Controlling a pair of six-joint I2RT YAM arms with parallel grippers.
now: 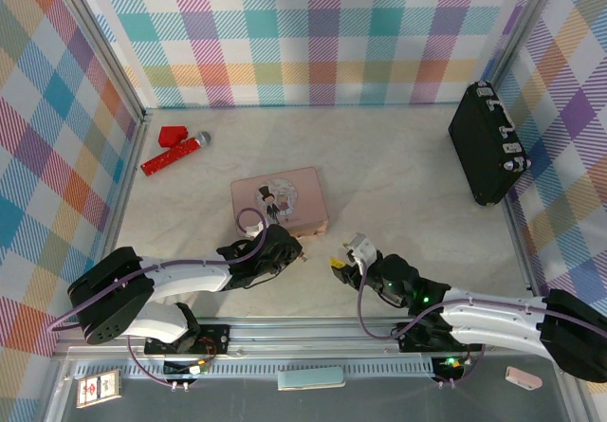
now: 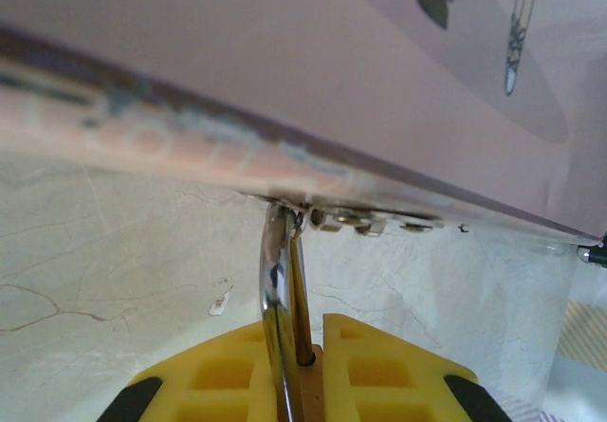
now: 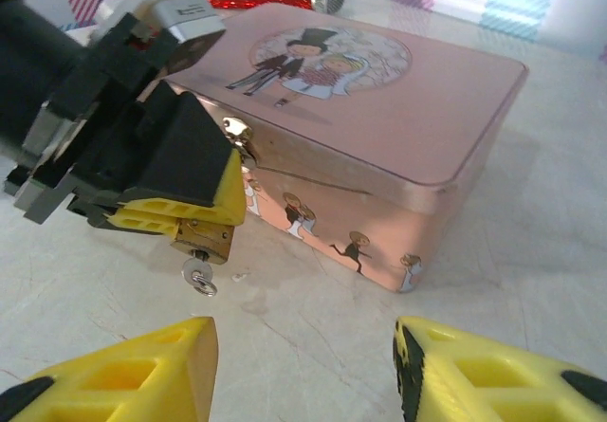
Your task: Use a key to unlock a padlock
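Materials: the worktop (image 1: pixel 398 185) is a pale, marble-veined surface. The pink tin (image 1: pixel 280 204) is a rectangular metal box with rounded corners and a printed bride-and-groom picture on its lid. The padlock (image 3: pixel 204 240) is a small brass block hanging at the tin's near front edge. Its thin, polished silver shackle (image 2: pixel 275 289) rises to the tin's clasp (image 2: pixel 351 221).

Left end effector (image 3: pixel 199 215): black fingers with yellow waffle-moulded pads, clamped on the padlock body from both sides.

Right end effector (image 3: pixel 303 365): yellow pads spread wide apart, holding nothing. It hangs above bare worktop just in front of the tin and close to the padlock without touching it.

The key (image 3: pixel 199 274) is a small grey metal piece with a fine ring. It projects from the padlock's underside.

View differences: the right wrist camera shows the brass body and the key. The left wrist camera shows the shackle running between its own pads (image 2: pixel 389 365) up to the clasp, with the brass body mostly hidden. The overhead camera shows both end effectors at the tin's near edge, left (image 1: pixel 296 251) and right (image 1: pixel 340 263), but the lock is too small there to resolve.
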